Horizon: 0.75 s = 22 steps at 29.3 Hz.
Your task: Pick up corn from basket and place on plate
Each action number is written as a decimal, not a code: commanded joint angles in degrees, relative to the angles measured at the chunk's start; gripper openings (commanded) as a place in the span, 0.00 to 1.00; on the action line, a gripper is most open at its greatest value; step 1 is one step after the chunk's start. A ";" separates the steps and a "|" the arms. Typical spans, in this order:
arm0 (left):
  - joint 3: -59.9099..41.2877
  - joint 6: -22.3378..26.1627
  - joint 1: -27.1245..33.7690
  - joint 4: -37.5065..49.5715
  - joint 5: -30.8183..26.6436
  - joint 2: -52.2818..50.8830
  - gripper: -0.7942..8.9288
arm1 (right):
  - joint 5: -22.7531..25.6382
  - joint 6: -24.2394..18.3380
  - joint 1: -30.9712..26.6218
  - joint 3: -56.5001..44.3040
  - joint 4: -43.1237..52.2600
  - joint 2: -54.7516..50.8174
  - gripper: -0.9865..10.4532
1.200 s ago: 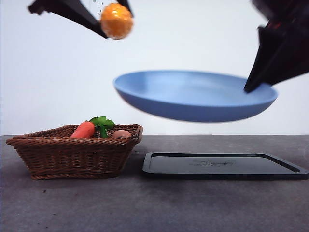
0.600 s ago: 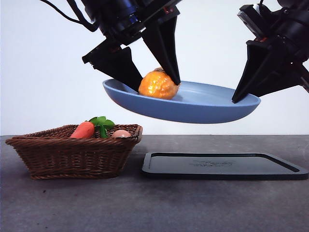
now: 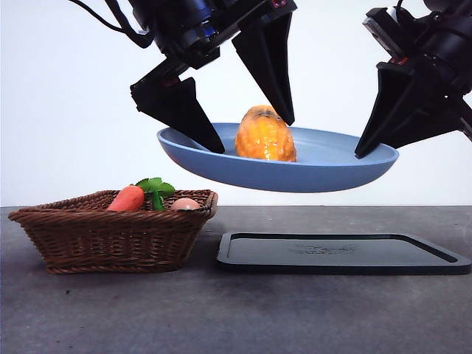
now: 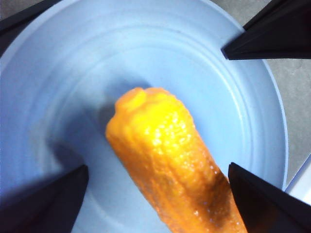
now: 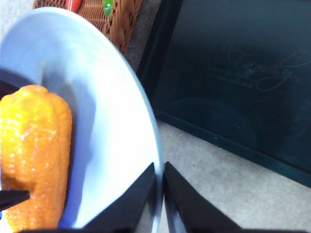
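Observation:
The yellow-orange corn (image 3: 265, 134) rests on the light-blue plate (image 3: 332, 166), which hangs in the air above the table. My left gripper (image 3: 253, 136) is open, its jaws spread wide on either side of the corn (image 4: 165, 155) without touching it. My right gripper (image 3: 361, 153) is shut on the plate's right rim (image 5: 156, 145) and holds the plate up. The right wrist view shows the corn (image 5: 34, 145) lying in the plate's hollow. The brown wicker basket (image 3: 110, 236) stands on the table below, to the left.
In the basket lie an orange carrot with green leaves (image 3: 127, 199) and a pale pinkish egg-like item (image 3: 184, 204). A flat black tray (image 3: 339, 254) sits on the grey table under the plate, right of the basket.
The left gripper came down from the upper left with the corn, set it on the plate and opened. The corn now sits free, a little further right. The plate barely moved.

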 commanded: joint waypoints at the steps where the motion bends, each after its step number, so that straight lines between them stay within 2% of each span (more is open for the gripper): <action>1: 1.11 0.70 -0.61 0.15 -0.22 0.52 0.57 | -0.24 0.59 0.09 1.22 0.55 0.63 0.09; 11: 7.43 0.79 -0.61 -5.22 -0.17 -1.79 0.57 | -0.15 0.57 -0.57 1.22 0.55 1.05 0.09; 19: 14.23 2.64 -0.61 -10.67 -0.17 -1.79 0.56 | 0.39 0.61 -1.77 1.22 1.33 1.27 0.09; 22: 15.39 2.64 -0.61 -10.69 -0.15 -2.14 0.56 | 2.32 0.63 -3.78 1.22 2.03 1.31 0.09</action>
